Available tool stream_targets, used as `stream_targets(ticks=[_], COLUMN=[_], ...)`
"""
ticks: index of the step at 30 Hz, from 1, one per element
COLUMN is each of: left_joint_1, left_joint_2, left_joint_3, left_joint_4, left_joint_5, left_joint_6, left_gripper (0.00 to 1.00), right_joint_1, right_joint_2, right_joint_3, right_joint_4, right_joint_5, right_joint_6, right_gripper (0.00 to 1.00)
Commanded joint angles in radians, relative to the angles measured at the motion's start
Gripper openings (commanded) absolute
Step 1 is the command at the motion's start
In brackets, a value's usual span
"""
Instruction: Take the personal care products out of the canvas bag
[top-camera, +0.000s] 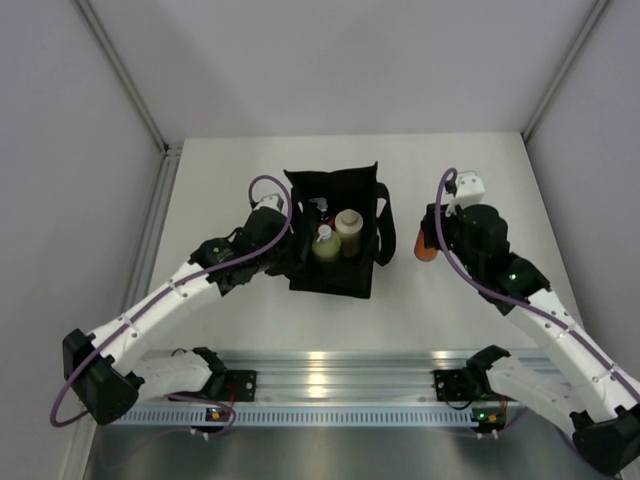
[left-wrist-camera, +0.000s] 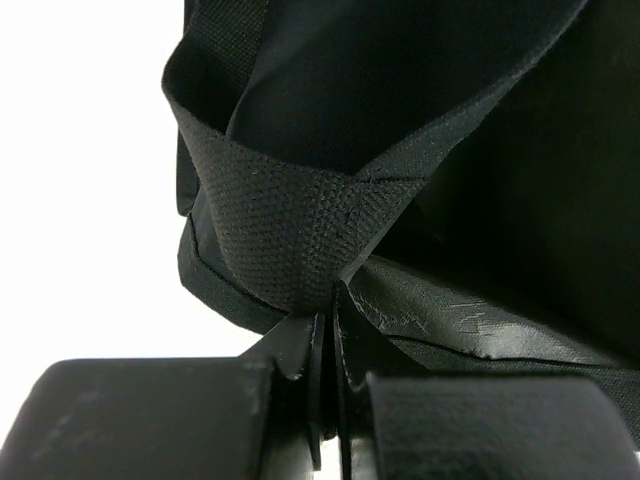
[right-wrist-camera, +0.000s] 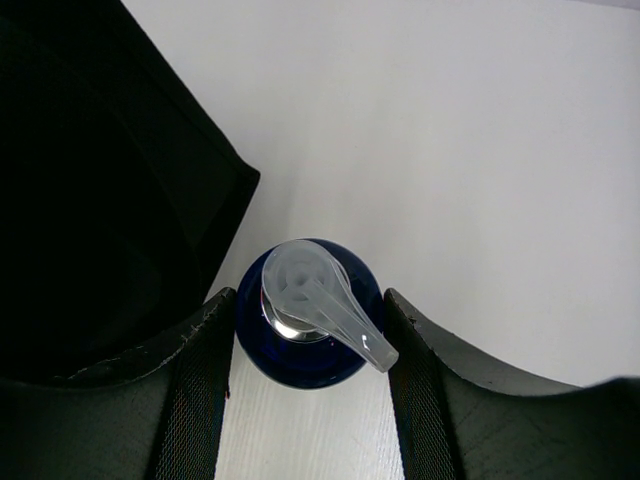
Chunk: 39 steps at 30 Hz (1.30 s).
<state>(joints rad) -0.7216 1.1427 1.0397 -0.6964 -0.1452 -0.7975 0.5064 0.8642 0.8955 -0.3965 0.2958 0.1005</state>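
The canvas bag (top-camera: 330, 278) is seen standing open at the middle of the desk (top-camera: 240, 170). At the bag's 9 o'clock edge the left gripper (left-wrist-camera: 325, 320) is clenched on a strap handle (left-wrist-camera: 300, 230) — the black webbing is pinched flat between the closed jaws.

Inside the bag a yellow-green bottle (top-camera: 325, 244) with a white top is stood upright, and a beige cylinder (top-camera: 349, 230) is set just beside it at its 2 o'clock. A white-topped item (top-camera: 320, 208) is glimpsed at 12 o'clock of the yellow-green bottle, too shadowed to be made out.

Outside the bag, at its 3 o'clock and near its side wall, an orange bottle (top-camera: 427, 246) is grasped by the right gripper (right-wrist-camera: 308, 300). In the right wrist view its dark blue top and clear pump head (right-wrist-camera: 345, 325) are framed between the two fingers, over bare desk. Whether the bottle is resting on the desk cannot be told.
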Motion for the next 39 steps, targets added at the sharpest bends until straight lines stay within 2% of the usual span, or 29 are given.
stream_targets(ticks=[1,16,26,27,28,29,31,32,33,39], left_joint_1=[0.004,0.004,0.004,0.004,0.004,0.004,0.004,0.004,0.004,0.004], left_joint_2=[0.019,0.049,0.078,0.080,0.081,0.081,0.088,0.088,0.088,0.084], left_joint_3=[0.028,0.074,0.108,0.111,0.112,0.114,0.121,0.125,0.128,0.126], left_joint_4=[-0.009,-0.015,-0.038,-0.038,-0.038,-0.038,-0.038,-0.040,-0.040,-0.045], left_joint_5=[-0.027,0.002,0.001,0.002,0.006,0.006,0.010,0.010,0.010,0.013], left_joint_6=[0.034,0.055,0.098,0.099,0.100,0.103,0.106,0.110,0.110,0.109], left_gripper=[0.00,0.00,0.00,0.00,0.00,0.00,0.00,0.00,0.00,0.00], right_joint_1=[-0.025,-0.045,-0.045,-0.045,-0.045,-0.045,-0.045,-0.045,-0.045,-0.045], right_joint_2=[-0.047,-0.096,-0.174,-0.180,-0.189,-0.194,-0.202,-0.203,-0.203,-0.191], right_joint_3=[-0.027,-0.335,-0.486,-0.492,-0.494,-0.498,-0.498,-0.495,-0.491,-0.452], right_joint_4=[0.254,0.533,0.581,0.578,0.571,0.567,0.555,0.550,0.547,0.510], right_joint_5=[-0.017,-0.037,-0.034,-0.032,-0.030,-0.030,-0.027,-0.027,-0.027,-0.044], right_joint_6=[0.008,0.044,0.071,0.077,0.080,0.084,0.085,0.084,0.079,0.065], right_gripper=[0.00,0.00,0.00,0.03,0.11,0.35,0.43,0.55,0.61,0.72])
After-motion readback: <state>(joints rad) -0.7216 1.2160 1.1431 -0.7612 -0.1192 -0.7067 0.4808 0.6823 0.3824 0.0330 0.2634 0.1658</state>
